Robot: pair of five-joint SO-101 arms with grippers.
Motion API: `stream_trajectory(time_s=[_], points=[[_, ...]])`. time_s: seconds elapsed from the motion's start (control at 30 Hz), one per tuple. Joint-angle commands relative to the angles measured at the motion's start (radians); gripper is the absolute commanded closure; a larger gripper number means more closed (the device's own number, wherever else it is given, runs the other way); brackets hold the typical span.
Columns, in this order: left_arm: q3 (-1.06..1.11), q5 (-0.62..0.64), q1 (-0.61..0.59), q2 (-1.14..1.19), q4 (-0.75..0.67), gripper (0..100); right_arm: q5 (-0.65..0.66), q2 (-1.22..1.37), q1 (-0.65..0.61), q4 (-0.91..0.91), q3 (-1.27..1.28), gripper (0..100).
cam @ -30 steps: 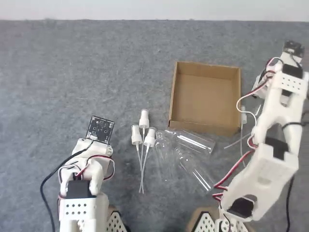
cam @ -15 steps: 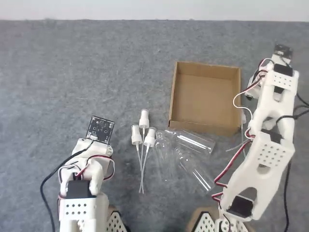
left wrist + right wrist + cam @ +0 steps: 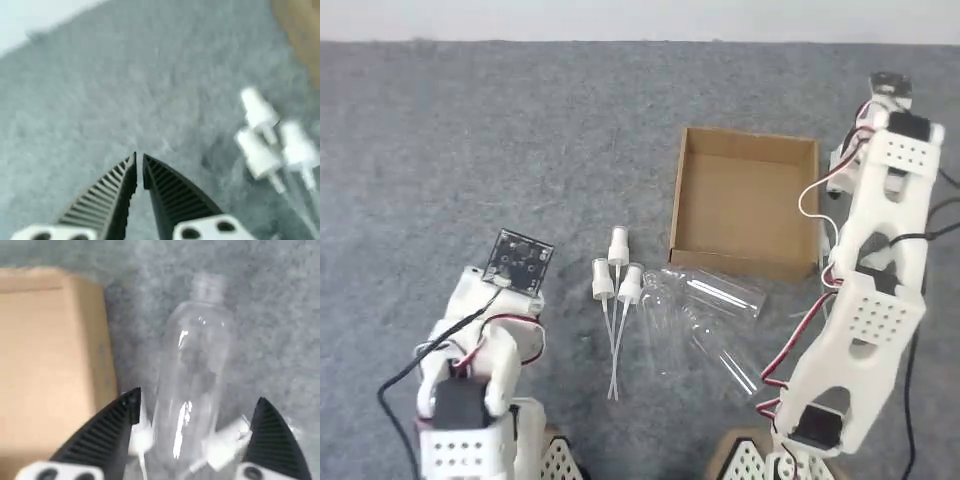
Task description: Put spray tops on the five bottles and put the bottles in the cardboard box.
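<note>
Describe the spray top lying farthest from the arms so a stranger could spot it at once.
Start at the open cardboard box. Just left of it three white spray tops lie in a cluster. The far spray top sits alone ahead of the other pair.

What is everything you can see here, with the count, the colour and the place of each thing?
box: one, brown cardboard, open and empty, right of centre.
spray tops: three, white with thin tubes, lying left of the heaped bottles; two more whitish ones, it seems, by the lone bottle.
bottles: about three, clear, lying heaped in front of the box; exact count hard to tell.
bottle: one, clear, lying alone beside the box's outer wall.
mat: one, grey, covering the table.
left gripper: one, black, shut, over bare mat near the three spray tops.
right gripper: one, black, open, astride the lone bottle.
arms: two, white, at the near edge.
</note>
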Motion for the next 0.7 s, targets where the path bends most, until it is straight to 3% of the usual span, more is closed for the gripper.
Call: stream_trajectory(time_s=[0.0, 0.23, 0.4, 0.53, 0.67], points=[[-0.186, 0.046, 0.094, 0.245, 0.032, 99, 0.115, -0.035, 0.022, 0.208, -0.189, 69.1], [-0.453, 0.245, 0.258, 0.729, 0.018, 88, 0.218, -0.036, 0.143, 0.289, -0.235, 69.1], [-0.522, 0.4, 0.296, 1.034, -0.146, 85, 0.307, -0.085, 0.202, 0.288, -0.123, 69.1], [-0.532, 0.437, 0.298, 1.247, -0.252, 85, 0.381, -0.189, 0.225, 0.283, 0.028, 69.1], [-0.568, 0.437, 0.296, 1.372, -0.267, 85, 0.399, -0.291, 0.249, 0.22, 0.167, 69.1]])
